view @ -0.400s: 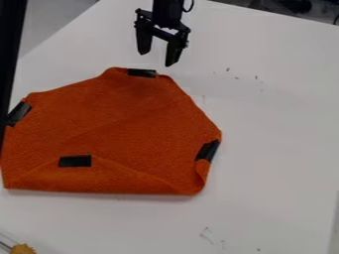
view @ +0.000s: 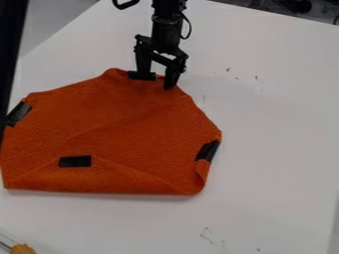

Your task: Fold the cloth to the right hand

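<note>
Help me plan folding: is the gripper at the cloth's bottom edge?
No, the gripper is at the top edge of the orange cloth.

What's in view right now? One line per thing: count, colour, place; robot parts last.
Cloth: 1, orange, on the table, lower edge folded up
Patches: 4, black, at cloth's top, left and right edges and on the fold
Table: 1, white, under the cloth
Small marks: several, dark, table's upper and lower right
Lumpy object: 1, yellow-brown, bottom left corner
Upright bar: 1, black, left edge
Arm: 1, black, from top edge
Gripper: 1, black, at cloth's top edge, jaws apart
</note>
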